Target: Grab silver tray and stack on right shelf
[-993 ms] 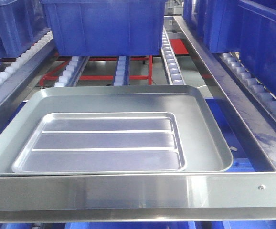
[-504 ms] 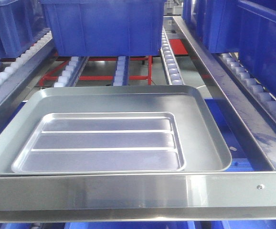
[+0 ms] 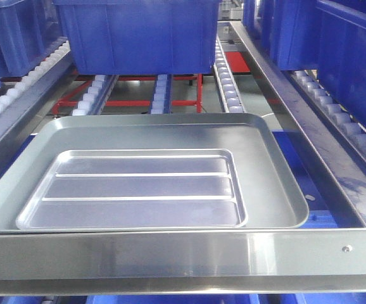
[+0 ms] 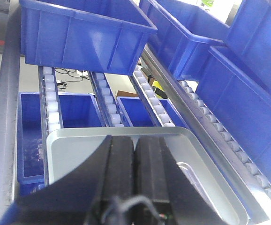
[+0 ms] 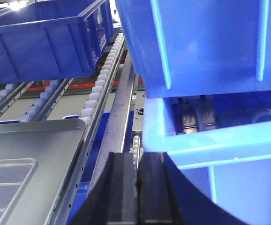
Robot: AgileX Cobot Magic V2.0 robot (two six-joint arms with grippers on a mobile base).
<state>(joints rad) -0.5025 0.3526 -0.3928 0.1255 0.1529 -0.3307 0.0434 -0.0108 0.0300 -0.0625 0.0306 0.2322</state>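
Front view, near to far. A brushed steel crossbar [image 3: 183, 256] spans the bottom edge at 6 o'clock. Directly behind it, the rectangular silver metal tray [image 3: 138, 183] lies flat on the roller lane, its near rim just beside the crossbar. The tray has a raised outer rim and a recessed centre panel with two raised ribs. At 12 o'clock from the tray, white plastic roller tracks [image 3: 161, 92] run away from the camera, with a red steel frame [image 3: 170, 101] below them. A large blue plastic bin [image 3: 138, 35] sits on the rollers beyond the tray, well apart from it. At 3 o'clock, a slanted steel side rail [image 3: 309, 139] separates the tray lane from a second roller lane carrying more blue plastic bins [image 3: 354, 57].

Left wrist view. The left gripper [image 4: 134, 154] is closed, black fingers [image 4: 119, 168] pressed together with nothing between them. It sits short of the tray, pointing nearly level toward it; contact cannot be determined.

Right wrist view. The right gripper [image 5: 136, 176] is likewise closed and empty. It points toward stacked blue bins at 1 o'clock, with the tray's corner at 9 o'clock, apart from the gripper.
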